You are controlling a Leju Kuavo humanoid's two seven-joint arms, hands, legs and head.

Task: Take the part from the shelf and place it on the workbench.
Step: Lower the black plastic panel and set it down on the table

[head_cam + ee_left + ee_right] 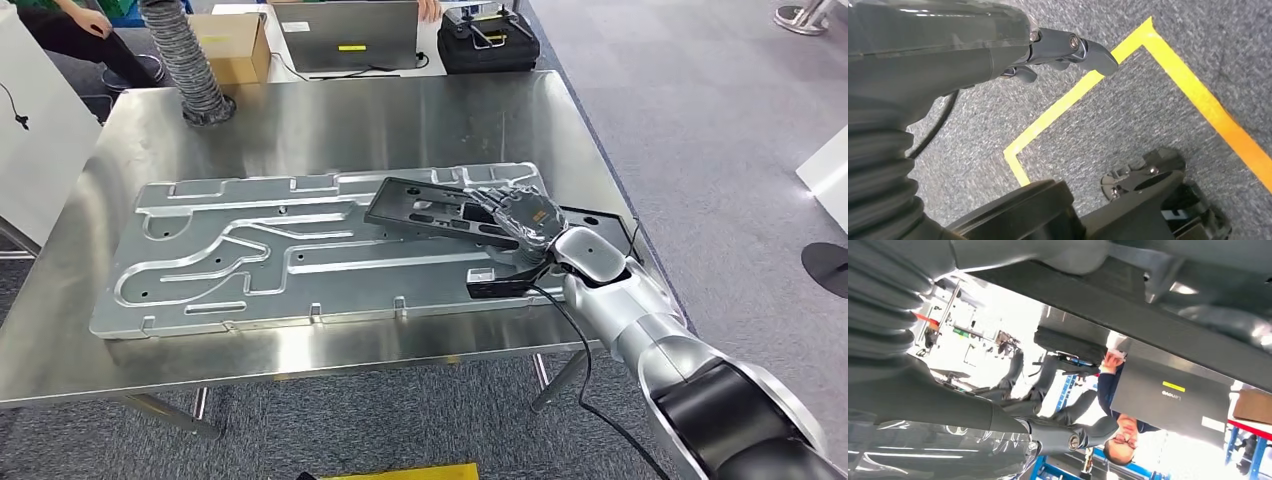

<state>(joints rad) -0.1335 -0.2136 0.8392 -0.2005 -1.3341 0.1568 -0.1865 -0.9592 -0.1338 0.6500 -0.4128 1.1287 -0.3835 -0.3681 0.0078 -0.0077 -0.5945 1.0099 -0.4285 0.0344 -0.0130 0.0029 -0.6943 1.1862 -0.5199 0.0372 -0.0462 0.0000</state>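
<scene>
Head view: a stainless-steel workbench [330, 120] spans most of the frame, and on it, across the centre, lies a large machined aluminium plate [230, 265] with milled channels. Right of centre, a flat black part [425, 208] with cut-out slots rests tilted on the plate, its left end lying on the metal and its right end covered by the robot's right hand [525, 215], which enters from the lower right on a silver arm. The hand's fingers lie over the part and appear to be releasing it, though the underside of the hand is hidden. In the left wrist view the left hand [1068, 50] hangs over grey carpet marked with yellow tape [1128, 90], fingers loosely extended and holding nothing. Smaller objects line the upper edge of the head view: a grey ribbed hose [190, 60] at upper left, a cardboard box [235, 45], an open laptop [345, 35], and a black case [487, 42]. The step in hand appears to be the placing itself; the next move would call for withdrawing the open hand, leaving the part where it lies.
</scene>
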